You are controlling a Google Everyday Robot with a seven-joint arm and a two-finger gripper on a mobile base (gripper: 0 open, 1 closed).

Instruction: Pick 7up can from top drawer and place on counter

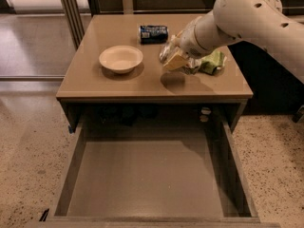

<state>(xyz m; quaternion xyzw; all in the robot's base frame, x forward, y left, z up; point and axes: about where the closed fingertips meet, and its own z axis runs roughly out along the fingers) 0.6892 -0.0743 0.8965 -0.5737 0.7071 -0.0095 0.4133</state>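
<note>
My gripper [173, 56] is over the right half of the tan counter [118, 87], shut on the silvery 7up can [167, 50]. The can is tilted and held a little above the surface, with its shadow on the counter just below. The top drawer [147, 179] is pulled fully open below the counter and its flat grey-brown bottom is bare.
A cream bowl [120, 58] sits on the counter's left half. A dark blue can [153, 33] lies on its side at the back. A green chip bag [212, 62] lies behind my arm at the right. Speckled floor surrounds the unit.
</note>
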